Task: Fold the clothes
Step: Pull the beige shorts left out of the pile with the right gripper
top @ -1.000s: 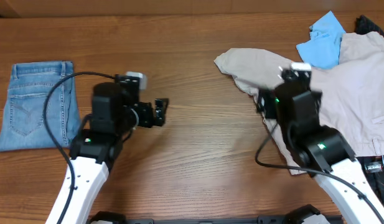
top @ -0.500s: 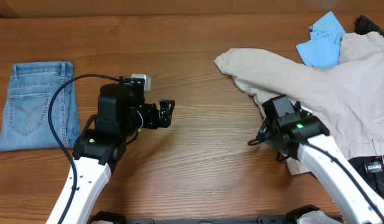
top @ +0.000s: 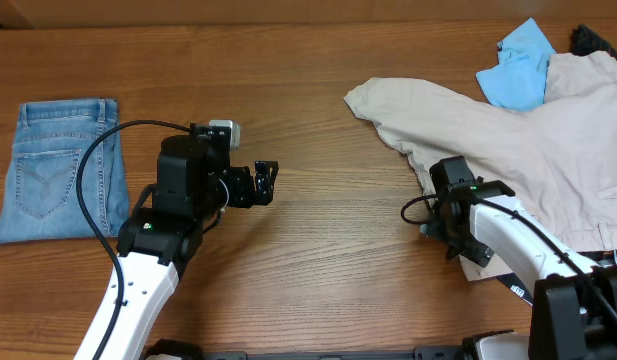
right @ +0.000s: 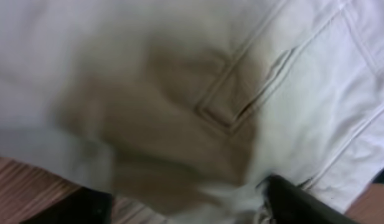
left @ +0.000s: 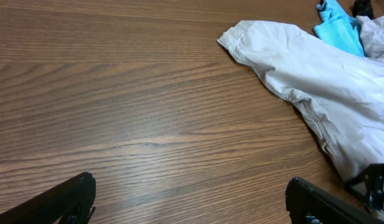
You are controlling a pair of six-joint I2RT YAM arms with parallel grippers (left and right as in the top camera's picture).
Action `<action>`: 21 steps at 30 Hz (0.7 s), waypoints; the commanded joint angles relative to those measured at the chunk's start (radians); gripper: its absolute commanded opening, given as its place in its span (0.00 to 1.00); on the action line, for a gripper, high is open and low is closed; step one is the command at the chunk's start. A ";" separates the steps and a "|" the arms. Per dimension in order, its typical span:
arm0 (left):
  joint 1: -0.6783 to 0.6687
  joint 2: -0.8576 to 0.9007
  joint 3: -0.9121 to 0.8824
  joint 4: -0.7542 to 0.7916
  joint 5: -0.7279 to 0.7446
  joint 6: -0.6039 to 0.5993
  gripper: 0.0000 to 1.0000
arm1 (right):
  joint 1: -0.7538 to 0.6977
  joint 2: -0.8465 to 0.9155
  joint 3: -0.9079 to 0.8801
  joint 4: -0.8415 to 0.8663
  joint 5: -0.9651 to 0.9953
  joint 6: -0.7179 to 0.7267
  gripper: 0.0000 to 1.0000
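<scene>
The clothes lie at the table's right: large pale beige shorts (top: 508, 140) spread flat, with a light-blue shirt (top: 518, 65) and a black garment (top: 593, 40) at their far edge. My right gripper (top: 456, 240) is down at the shorts' near left edge. In the right wrist view, blurred beige fabric (right: 179, 74) with a pocket seam fills the frame, and a fold of it lies between the spread fingers of the gripper (right: 192, 202). My left gripper (top: 266, 183) hovers open over bare wood, well left of the shorts (left: 316, 74), with nothing between its fingers (left: 73, 199).
Folded blue jeans (top: 58, 165) lie at the far left of the wooden table (top: 328, 260). A black cable (top: 413, 208) loops off the right arm beside the shorts. The blue shirt (left: 338, 28) shows at the top right of the left wrist view.
My right arm has swung from above the middle of the shorts down to their near left edge. The left gripper has barely moved.
</scene>
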 commanded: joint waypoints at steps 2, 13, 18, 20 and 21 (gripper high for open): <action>-0.006 0.002 0.018 -0.003 -0.014 -0.014 1.00 | -0.002 0.007 -0.037 0.012 -0.034 -0.048 0.19; -0.005 0.001 0.019 0.002 -0.106 -0.014 1.00 | 0.085 -0.001 0.116 -0.097 -0.068 -0.218 0.04; -0.003 0.000 0.019 0.004 -0.205 -0.013 1.00 | 0.306 -0.004 0.388 -0.069 -0.225 -0.317 0.04; 0.000 0.000 0.019 0.004 -0.229 -0.013 1.00 | 0.377 -0.004 0.446 -0.028 -0.229 -0.316 0.04; 0.005 0.000 0.019 0.005 -0.235 -0.013 1.00 | 0.412 -0.004 0.468 -0.002 -0.230 -0.315 0.04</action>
